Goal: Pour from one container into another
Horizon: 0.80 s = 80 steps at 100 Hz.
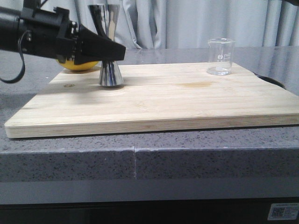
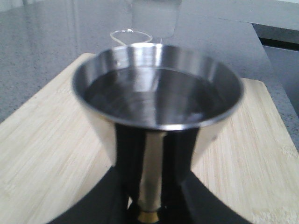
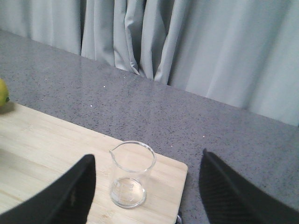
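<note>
Wooden board (image 1: pixel 154 102) in front, left gripper (image 1: pixel 112 51) hiding and squeezing jigger (image 1: pixel 110 70) waist, right gripper (image 3: pixel 145 186) part open, pointing toward beaker (image 1: pixel 220 57).

Backdrop: you had pale grey curtains (image 1: pixel 187 23) behind the counter, hanging in vertical folds across the whole width.
Counter: you worked over a dark grey speckled stone countertop (image 1: pixel 140 158) with a thick front edge and a thin vertical seam near its middle.
Board: a light wooden board (image 1: pixel 154 102) lay flat on your counter, its grain running side to side, with a faint darker stain right of centre.
Below the counter: you saw a dark band under the edge, with a small white label (image 1: pixel 283 212) at the far right, too small to read.
Light: your lighting was soft and even, leaving a dull sheen on the stone.
</note>
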Motion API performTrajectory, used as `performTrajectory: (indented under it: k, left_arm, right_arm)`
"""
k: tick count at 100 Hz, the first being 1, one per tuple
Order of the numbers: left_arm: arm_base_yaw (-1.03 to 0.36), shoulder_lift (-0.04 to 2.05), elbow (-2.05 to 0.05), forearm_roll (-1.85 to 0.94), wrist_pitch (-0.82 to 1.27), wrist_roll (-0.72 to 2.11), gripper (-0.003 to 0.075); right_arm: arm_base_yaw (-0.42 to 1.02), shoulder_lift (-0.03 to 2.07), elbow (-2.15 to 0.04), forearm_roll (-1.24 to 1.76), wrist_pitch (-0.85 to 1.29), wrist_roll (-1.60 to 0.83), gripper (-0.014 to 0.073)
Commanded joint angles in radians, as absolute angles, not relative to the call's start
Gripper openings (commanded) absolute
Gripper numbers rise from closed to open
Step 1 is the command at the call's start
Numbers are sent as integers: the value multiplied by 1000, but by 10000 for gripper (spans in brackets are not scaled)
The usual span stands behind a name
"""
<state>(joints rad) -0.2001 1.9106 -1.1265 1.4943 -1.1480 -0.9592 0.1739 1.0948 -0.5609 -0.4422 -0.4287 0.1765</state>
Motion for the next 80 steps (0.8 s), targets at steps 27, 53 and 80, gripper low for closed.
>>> performTrajectory:
  k: [27,53,80]
  left_arm:
    - [-206,1876,-1168,1399,-1231,-950,83]
    - [-206,1876,-1168,1413,-1231,-948,83]
    - [-206,1876,-1168,1466,-1231,-948,83]
  right_arm:
    - [173,1073,-582,-435,-500,174,428]
    - [173,1073,-582,-435,-500,174,428]
    - [173,1073,-582,-435,-500,174,428]
